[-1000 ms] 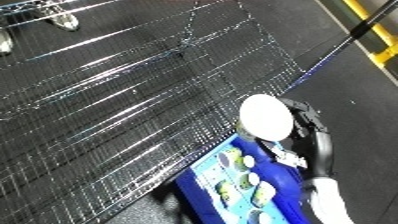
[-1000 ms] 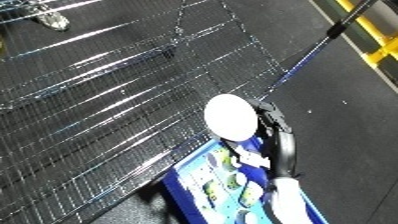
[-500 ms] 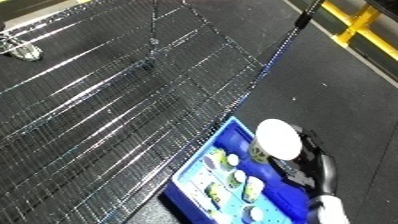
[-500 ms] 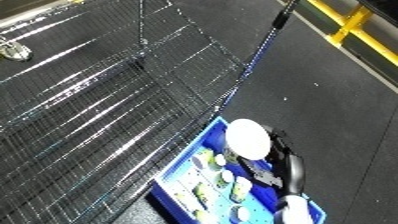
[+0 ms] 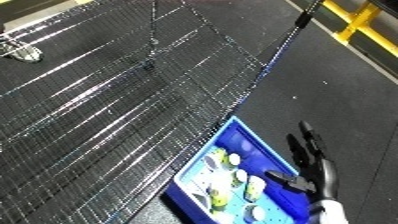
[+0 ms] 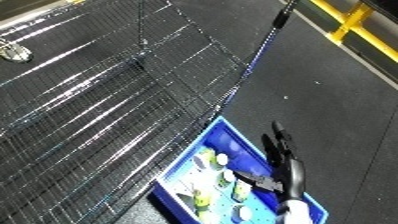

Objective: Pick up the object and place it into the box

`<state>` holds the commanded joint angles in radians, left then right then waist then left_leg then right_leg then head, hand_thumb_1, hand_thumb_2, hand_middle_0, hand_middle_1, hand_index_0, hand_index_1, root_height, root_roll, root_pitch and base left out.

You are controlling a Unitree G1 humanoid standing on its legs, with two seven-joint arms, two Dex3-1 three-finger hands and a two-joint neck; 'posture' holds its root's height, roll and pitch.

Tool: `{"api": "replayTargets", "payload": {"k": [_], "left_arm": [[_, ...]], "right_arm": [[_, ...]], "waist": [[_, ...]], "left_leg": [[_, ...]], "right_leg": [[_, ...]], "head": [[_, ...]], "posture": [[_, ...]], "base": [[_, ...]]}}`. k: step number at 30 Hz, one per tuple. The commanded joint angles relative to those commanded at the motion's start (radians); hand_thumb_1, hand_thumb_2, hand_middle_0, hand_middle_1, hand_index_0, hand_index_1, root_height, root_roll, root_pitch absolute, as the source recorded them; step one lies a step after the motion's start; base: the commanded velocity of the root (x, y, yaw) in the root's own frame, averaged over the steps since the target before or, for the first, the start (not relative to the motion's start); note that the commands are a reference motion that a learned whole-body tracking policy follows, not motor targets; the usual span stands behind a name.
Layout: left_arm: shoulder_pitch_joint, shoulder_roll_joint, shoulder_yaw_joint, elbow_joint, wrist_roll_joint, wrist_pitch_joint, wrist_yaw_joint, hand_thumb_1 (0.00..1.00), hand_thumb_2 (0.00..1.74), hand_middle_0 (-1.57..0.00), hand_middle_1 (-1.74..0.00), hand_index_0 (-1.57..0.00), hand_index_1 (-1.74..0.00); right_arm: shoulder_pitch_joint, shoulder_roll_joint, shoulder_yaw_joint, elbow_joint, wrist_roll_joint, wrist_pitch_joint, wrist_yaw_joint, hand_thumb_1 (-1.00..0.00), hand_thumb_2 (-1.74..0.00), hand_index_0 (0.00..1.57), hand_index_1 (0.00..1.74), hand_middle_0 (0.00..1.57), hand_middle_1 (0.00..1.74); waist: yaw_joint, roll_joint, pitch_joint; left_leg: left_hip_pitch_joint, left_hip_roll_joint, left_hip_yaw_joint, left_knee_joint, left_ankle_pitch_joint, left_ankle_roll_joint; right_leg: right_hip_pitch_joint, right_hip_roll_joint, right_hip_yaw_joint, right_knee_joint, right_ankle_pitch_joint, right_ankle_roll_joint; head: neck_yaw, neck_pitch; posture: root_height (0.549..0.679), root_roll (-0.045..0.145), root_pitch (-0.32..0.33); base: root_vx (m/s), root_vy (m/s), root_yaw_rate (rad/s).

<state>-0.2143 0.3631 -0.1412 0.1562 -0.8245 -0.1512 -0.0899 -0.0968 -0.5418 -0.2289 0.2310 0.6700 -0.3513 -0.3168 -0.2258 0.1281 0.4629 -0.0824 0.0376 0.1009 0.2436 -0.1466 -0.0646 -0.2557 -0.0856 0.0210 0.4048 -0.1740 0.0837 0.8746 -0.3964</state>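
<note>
- The white round object I was carrying half a second ago is no longer in my right hand (image 5: 311, 165); my fingers (image 6: 280, 145) are straight and released, with nothing between them and the thumb.
- I cannot pick that object out for certain now; I judge it has dropped into the blue bin (image 5: 253, 145), among the pale round things just to the left of my fingers.
- That would mean the placing is done, and what remains is to draw my hand clear.
- The bin lies under and to the left of my fingers, tilted in the view, its near rim running off the lower edge.
- Inside it sit several small items (image 5: 233, 176), whitish and yellow-green, crowded towards the end below my thumb; the side next to my hand shows bare blue floor.
- Left of the bin, further from my fingers, a large wire rack (image 5: 124, 105) spreads across the dark floor (image 6: 338, 100).
- Well beyond my fingertips, a yellow rail (image 5: 360, 22) crosses the top corner.
- My left hand shows in neither view.
</note>
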Motion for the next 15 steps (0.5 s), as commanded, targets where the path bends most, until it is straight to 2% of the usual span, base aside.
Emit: {"api": "replayTargets", "payload": {"k": [9,15], "left_arm": [[0.013,-0.003,0.004,0.000,-0.002,0.013,-0.015,1.00,1.74,-1.57,-1.74,-1.57,-1.74],[0.019,-0.006,-0.003,-0.009,0.002,0.022,-0.012,1.00,1.74,-1.57,-1.74,-1.57,-1.74]], "right_arm": [[0.013,0.004,0.007,-0.020,-0.013,0.021,0.041,0.00,0.00,0.00,0.00,0.00,0.00],[0.002,0.014,0.042,-0.067,-0.048,0.036,0.074,0.00,0.00,0.00,0.00,0.00,0.00]], "waist": [[0.010,-0.004,-0.006],[0.033,-0.016,-0.007]], "left_leg": [[0.002,0.002,-0.010,0.008,0.001,-0.0034],[-0.001,0.000,-0.026,0.005,0.008,-0.0035]], "right_leg": [[0.011,0.0021,-0.008,0.014,-0.009,-0.0077],[0.019,0.0043,-0.015,0.016,-0.014,-0.0120]], "head": [[-0.021,-0.054],[-0.086,-0.075]], "posture": [[0.673,0.076,0.030],[0.673,0.075,0.024]], "base": [[0.045,0.005,0.051],[0.032,-0.022,0.128]]}}
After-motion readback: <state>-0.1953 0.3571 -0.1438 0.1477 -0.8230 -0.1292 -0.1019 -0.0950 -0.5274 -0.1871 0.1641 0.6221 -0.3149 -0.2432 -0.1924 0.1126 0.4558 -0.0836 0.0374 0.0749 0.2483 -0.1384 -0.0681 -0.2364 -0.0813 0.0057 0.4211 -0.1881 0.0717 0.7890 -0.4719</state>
